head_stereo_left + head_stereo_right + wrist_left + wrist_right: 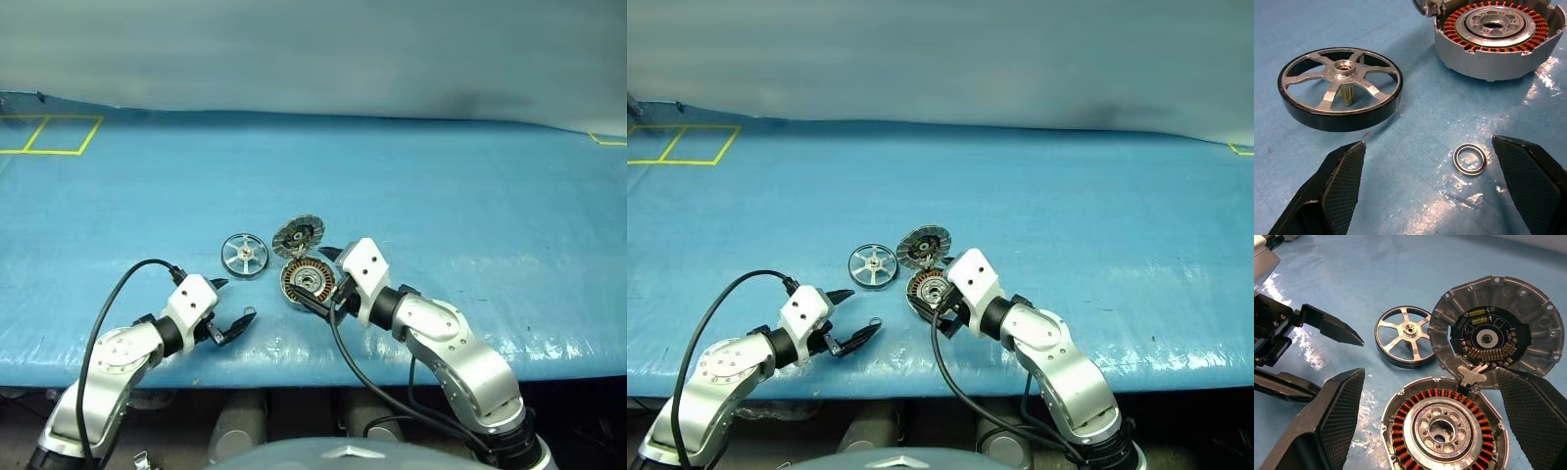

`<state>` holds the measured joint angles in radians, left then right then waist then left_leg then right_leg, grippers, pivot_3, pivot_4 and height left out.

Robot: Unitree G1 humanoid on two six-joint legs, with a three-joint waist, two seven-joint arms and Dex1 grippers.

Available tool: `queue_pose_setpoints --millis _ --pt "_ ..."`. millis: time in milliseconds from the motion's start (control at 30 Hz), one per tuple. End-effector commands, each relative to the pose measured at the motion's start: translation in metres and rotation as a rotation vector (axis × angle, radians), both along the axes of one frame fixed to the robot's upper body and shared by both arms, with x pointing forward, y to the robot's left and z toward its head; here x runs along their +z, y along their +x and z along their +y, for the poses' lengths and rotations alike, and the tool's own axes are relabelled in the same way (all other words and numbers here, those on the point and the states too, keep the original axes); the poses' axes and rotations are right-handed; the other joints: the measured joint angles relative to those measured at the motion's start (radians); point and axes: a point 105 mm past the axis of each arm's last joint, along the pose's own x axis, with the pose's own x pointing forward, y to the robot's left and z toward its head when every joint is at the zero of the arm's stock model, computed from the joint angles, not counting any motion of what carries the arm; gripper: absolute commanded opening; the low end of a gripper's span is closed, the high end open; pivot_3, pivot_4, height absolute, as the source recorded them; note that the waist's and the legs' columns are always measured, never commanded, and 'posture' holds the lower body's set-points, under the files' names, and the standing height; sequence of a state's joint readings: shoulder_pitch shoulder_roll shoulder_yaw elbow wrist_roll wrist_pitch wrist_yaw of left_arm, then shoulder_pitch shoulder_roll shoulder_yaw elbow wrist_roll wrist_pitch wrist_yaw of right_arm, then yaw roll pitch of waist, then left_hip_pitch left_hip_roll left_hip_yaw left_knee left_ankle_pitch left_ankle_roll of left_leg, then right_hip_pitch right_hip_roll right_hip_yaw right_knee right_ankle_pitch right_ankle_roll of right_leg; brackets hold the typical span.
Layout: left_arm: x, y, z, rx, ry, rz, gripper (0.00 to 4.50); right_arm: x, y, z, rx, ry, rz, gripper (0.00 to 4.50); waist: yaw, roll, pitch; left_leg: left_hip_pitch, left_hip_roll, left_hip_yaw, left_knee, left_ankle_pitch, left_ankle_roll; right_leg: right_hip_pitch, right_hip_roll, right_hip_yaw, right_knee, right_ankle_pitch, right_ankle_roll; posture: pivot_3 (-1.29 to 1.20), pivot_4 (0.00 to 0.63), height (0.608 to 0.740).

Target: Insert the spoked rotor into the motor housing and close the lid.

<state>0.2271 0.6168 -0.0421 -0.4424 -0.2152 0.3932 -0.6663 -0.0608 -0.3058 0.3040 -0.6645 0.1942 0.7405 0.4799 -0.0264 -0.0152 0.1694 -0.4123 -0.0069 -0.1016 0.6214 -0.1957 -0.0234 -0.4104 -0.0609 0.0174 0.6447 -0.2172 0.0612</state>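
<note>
Status: early, nothing inserted yet.
Spoked rotor (244, 256): loose on blue table (470, 215), just left of motor housing (308, 281), apart from it.
Housing: open, copper windings exposed, cavity vacant.
Lid (298, 236): swung back, ribbed inner face up.
Left gripper (231, 309): fingers apart, nothing held, near rotor.
Right gripper (1430, 426): fingers apart, straddling housing, nothing clamped.
Misc: small thin ring (1470, 159) between left fingers; poss. obstruction.
Remaining: pick rotor, seat it, shut lid.

I'm looking at what reads as a robotics lab or test workshop: a long worktop (470, 196) draped in crinkly blue sheeting, yellow tape squares (54, 134) marked at its far corner, a plain grey wall (313, 49) behind, and loose motor parts (299, 259) laid out on the sheeting for bench work.
</note>
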Motion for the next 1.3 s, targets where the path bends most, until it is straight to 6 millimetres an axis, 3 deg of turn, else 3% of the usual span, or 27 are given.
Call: queue_pose_setpoints --millis 33,267,533,633,667,733,1000,1200,1300 --pt "0.002 -0.001 -0.009 -0.040 -0.020 -0.014 4.50 0.008 0.000 0.003 0.016 0.018 -0.035 4.48 0.000 0.000 0.000 0.000 0.000 0.000 0.000 0.000 0.000 0.000 0.000 0.000 0.000 0.000 0.000 0.00 0.150 0.740" --pt "-0.009 0.002 -0.016 -0.069 0.018 0.007 4.50 0.007 0.000 0.002 0.013 0.009 -0.032 4.48 0.000 0.000 0.000 0.000 0.000 0.000 0.000 0.000 0.000 0.000 0.000 0.000 0.000 0.000 0.000 0.00 0.150 0.740" --pt "-0.023 0.004 -0.010 -0.070 0.097 0.042 4.50 0.007 0.000 0.000 0.001 -0.001 -0.035 4.48 0.000 0.000 0.000 0.000 0.000 0.000 0.000 0.000 0.000 0.000 0.000 0.000 0.000 0.000 0.000 0.00 0.150 0.740" --pt "-0.026 0.003 -0.008 -0.057 0.094 0.058 4.12 0.007 0.000 -0.001 -0.003 -0.004 -0.035 4.50 0.000 0.000 0.000 0.000 0.000 0.000 0.000 0.000 0.000 0.001 0.000 0.000 0.000 0.000 0.000 0.00 0.150 0.740" --pt "-0.027 0.002 -0.007 -0.052 0.093 0.063 3.67 0.007 0.001 -0.001 -0.003 -0.004 -0.035 4.50 0.000 0.001 -0.001 0.001 0.000 0.000 0.000 0.000 0.000 0.001 0.000 0.000 0.000 0.000 0.000 0.00 0.150 0.740" --pt "-0.029 0.001 -0.005 -0.038 0.081 0.073 3.37 0.007 0.001 -0.001 -0.002 -0.005 -0.034 4.50 -0.001 0.001 -0.001 0.001 0.000 0.000 0.000 0.000 0.000 0.001 0.000 0.000 0.000 0.000 0.000 0.00 0.150 0.740" --pt "-0.035 -0.005 -0.002 -0.021 0.075 0.118 0.76 0.007 0.002 -0.001 -0.005 -0.009 -0.038 4.50 -0.001 0.003 -0.002 0.001 0.000 0.000 0.000 0.000 0.000 0.001 0.000 0.000 0.000 0.000 0.000 0.00 0.150 0.740" --pt "-0.032 -0.013 0.000 -0.045 0.077 0.132 0.65 0.006 0.002 -0.001 -0.005 -0.010 -0.037 4.50 -0.008 0.004 -0.003 0.001 0.000 0.000 0.000 0.000 0.000 0.001 0.000 0.000 0.000 0.000 0.000 0.00 0.150 0.740" --pt "-0.020 -0.018 -0.006 -0.109 0.058 0.126 0.65 0.007 0.002 -0.001 -0.004 -0.010 -0.038 4.50 -0.009 0.004 -0.003 0.001 0.000 0.000 -0.001 0.000 0.000 0.000 0.000 0.000 0.000 0.000 0.000 0.00 0.150 0.740"
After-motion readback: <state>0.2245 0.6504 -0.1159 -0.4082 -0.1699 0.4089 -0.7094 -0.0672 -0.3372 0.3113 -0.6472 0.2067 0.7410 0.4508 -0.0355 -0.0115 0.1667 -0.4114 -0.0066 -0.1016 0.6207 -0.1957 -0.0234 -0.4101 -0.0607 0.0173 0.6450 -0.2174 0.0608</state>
